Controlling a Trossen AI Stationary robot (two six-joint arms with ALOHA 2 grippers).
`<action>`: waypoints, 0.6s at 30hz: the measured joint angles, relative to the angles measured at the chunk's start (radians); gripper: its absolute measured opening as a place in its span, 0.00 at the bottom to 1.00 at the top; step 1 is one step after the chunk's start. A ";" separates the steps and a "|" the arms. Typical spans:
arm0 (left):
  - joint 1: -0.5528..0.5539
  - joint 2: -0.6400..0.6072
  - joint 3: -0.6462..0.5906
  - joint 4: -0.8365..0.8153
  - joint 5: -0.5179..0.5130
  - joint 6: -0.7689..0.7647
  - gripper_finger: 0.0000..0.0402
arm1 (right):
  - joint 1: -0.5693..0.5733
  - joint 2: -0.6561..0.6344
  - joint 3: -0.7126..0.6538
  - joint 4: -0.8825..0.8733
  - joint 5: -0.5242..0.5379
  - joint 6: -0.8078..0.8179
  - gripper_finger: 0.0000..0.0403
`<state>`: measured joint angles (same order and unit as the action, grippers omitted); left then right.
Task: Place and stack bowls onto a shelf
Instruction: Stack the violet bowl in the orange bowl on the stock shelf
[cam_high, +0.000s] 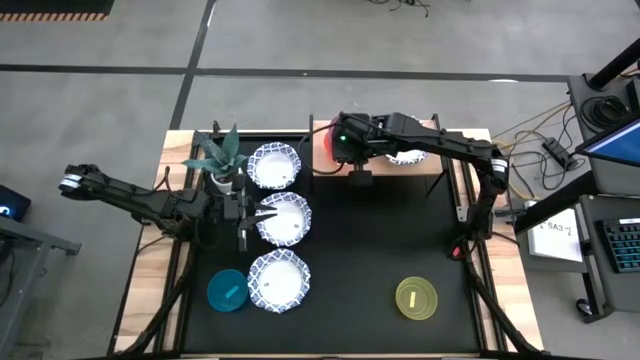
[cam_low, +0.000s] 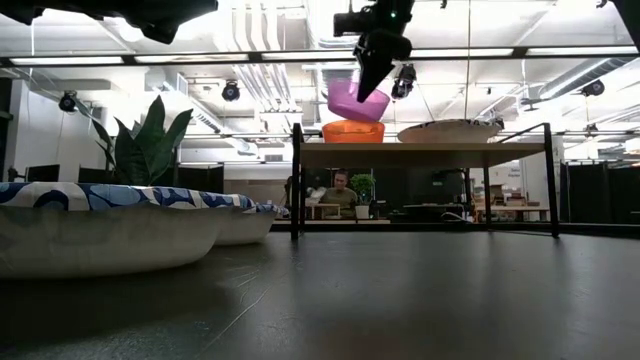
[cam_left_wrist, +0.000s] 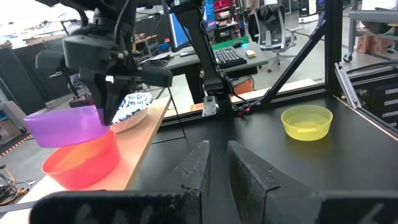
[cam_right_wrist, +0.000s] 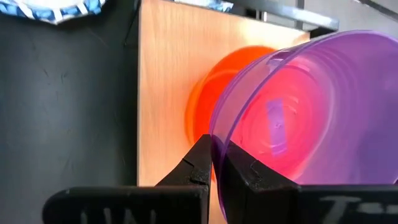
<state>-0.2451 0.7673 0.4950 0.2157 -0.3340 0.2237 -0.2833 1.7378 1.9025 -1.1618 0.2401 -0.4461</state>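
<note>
My right gripper (cam_low: 372, 80) is shut on a purple bowl (cam_low: 357, 101) over the left end of the light-wood shelf (cam_low: 430, 147). The purple bowl hangs tilted just over a red bowl (cam_low: 353, 131) that stands on the shelf. A white, blue-rimmed bowl (cam_low: 450, 131) stands on the shelf's middle. My left gripper (cam_high: 252, 216) is slightly open and empty, raised above the middle one (cam_high: 285, 220) of three white bowls on the table. A teal bowl (cam_high: 227, 290) and a yellow-green bowl (cam_high: 416, 298) stand near the front. My right gripper pinches the purple bowl's rim (cam_right_wrist: 216, 148), one finger (cam_right_wrist: 245, 174) inside the bowl and one (cam_right_wrist: 198, 163) outside. The fingers come from above, pointing down. The bowl hangs tilted below them over the red bowl (cam_right_wrist: 202, 106); whether the two bowls touch, I cannot tell.
A potted spiky plant (cam_high: 222, 160) stands at the far left beside the farthest white bowl (cam_high: 274, 165). A third white bowl (cam_high: 278, 281) sits near the front beside the teal one. The shelf's right end (cam_high: 435, 172) is bare. A person sits in the room beyond (cam_low: 343, 190).
</note>
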 joint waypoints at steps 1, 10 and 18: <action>0.000 0.000 0.000 0.000 0.000 0.000 0.09 | -0.001 0.000 -0.004 0.000 0.000 0.000 0.02; 0.000 0.000 0.000 0.000 0.000 0.000 0.09 | -0.002 0.000 -0.009 0.037 -0.013 0.002 0.02; 0.000 0.000 0.000 0.000 0.000 0.000 0.09 | -0.012 0.000 -0.009 0.047 -0.012 0.020 0.09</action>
<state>-0.2447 0.7673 0.4950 0.2157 -0.3340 0.2234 -0.2953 1.7378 1.8938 -1.1146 0.2279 -0.4264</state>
